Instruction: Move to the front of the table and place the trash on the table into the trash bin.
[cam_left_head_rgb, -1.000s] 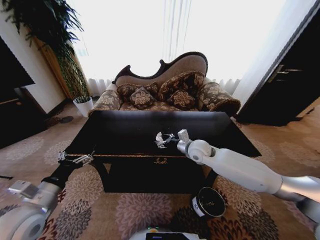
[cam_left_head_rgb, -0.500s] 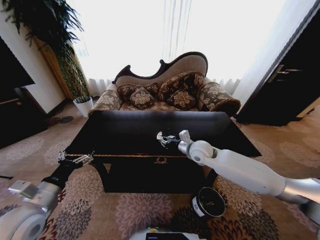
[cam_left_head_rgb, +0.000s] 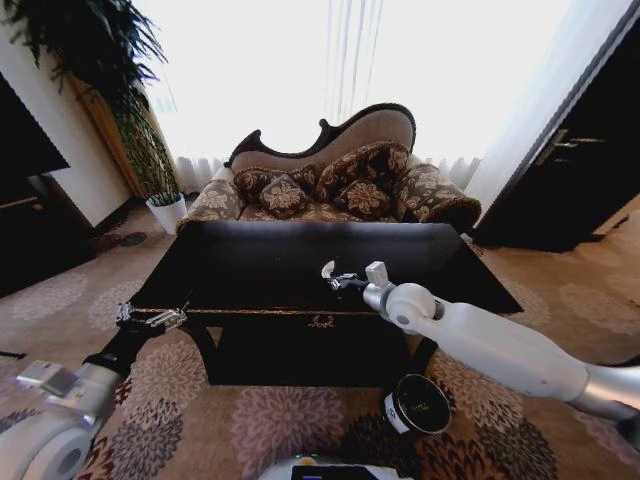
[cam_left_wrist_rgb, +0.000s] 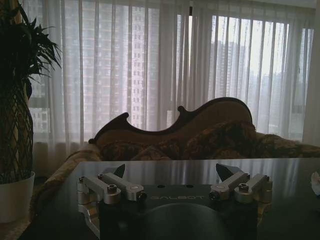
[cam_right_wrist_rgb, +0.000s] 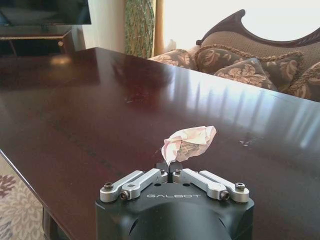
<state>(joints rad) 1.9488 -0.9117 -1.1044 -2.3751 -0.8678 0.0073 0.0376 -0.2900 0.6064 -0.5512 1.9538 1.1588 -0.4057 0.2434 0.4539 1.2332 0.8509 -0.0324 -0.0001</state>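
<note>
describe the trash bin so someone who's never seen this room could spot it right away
Start from the glossy black table in front of the sofa and look down to the patterned carpet at its near right corner. The trash bin stands there: a short dark cylinder with a white side label, under the right arm.

Left gripper (cam_left_wrist_rgb: 170, 176) at 6 o'clock, fingers spread wide above the glossy table (cam_left_wrist_rgb: 165, 170). Sofa (cam_left_wrist_rgb: 200, 135) beyond at 12; potted plant (cam_left_wrist_rgb: 17, 100) at 9; curtains (cam_left_wrist_rgb: 150, 55) behind.
</note>
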